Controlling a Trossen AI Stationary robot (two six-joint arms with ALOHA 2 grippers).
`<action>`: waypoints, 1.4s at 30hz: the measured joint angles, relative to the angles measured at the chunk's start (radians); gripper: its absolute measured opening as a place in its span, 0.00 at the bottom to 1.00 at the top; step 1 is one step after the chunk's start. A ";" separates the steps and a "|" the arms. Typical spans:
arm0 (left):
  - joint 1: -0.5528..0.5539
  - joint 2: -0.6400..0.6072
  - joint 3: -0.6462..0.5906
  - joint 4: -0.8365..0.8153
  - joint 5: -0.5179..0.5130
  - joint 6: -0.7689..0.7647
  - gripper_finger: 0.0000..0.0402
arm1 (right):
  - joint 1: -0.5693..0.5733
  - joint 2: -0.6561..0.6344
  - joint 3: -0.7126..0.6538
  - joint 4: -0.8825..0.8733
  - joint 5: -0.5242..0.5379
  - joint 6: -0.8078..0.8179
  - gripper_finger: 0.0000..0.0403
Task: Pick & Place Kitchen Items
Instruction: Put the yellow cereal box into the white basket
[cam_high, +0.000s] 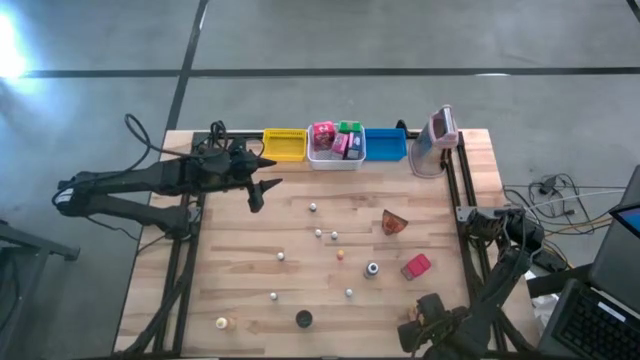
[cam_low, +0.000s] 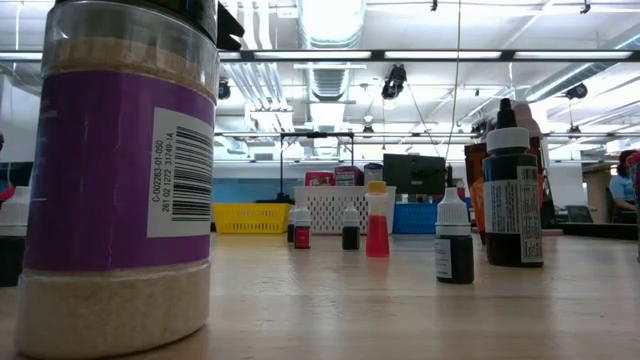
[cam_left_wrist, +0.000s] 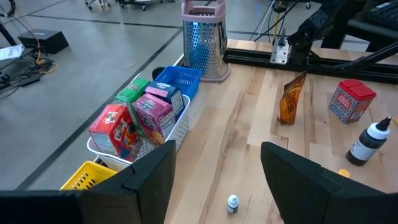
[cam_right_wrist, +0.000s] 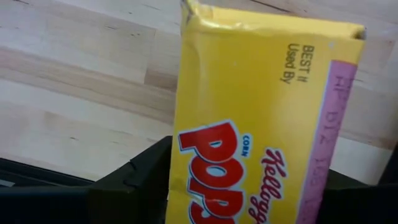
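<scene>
Down at the table's near edge, right gripper (cam_high: 428, 322) part open around yellow cereal box (cam_right_wrist: 261, 118); left gripper (cam_high: 262, 190) apart.

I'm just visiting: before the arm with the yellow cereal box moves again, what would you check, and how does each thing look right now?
1. Box between the fingers: ok. The yellow cereal box sits between the right gripper fingers.
2. Grip firm: cannot tell; the jaws flank the box, but whether they are closed on it is not visible.
3. Space in the white bin: not ok. Pink, red and green boxes crowd it.
4. Yellow bin free: ok, it looks empty.
5. Left gripper clear: ok. Open, holding nothing, near the table's far left.
6. Path: cannot tell; small bottles stand mid-table.
</scene>
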 joint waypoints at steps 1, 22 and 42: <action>0.000 0.000 0.000 0.000 0.000 0.000 0.60 | 0.000 0.000 0.000 0.000 0.000 0.000 0.49; 0.000 0.000 0.000 -0.001 0.000 -0.034 0.60 | 0.000 -0.120 0.001 -0.008 0.097 -0.090 0.42; 0.000 0.000 0.000 0.011 0.320 -0.123 0.60 | -0.227 -0.408 0.018 0.019 0.319 -0.859 0.39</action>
